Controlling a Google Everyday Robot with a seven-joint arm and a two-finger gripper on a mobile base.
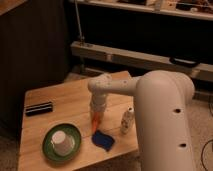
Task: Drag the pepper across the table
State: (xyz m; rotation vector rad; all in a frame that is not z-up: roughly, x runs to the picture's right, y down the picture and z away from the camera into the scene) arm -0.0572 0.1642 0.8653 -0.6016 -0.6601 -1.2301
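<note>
Pepper (95,122): orange, slim, mid-table, a bit nearer the front edge than the back. Long axis runs approx. back-to-front, lower tip pointing twd the front edge, upper end under the gripper (96,114). Gripper sits straight over it, arm coming in from the right; can't tell if it's clamped on the pepper or loose. Blue cloth (103,140) just in front of the tip. White bottle (127,121) twd the right edge. Green plate (75,134) w/ white cup (61,142) at front-left corner. Black bar (39,108) by the left edge of the table (60,97).
</note>
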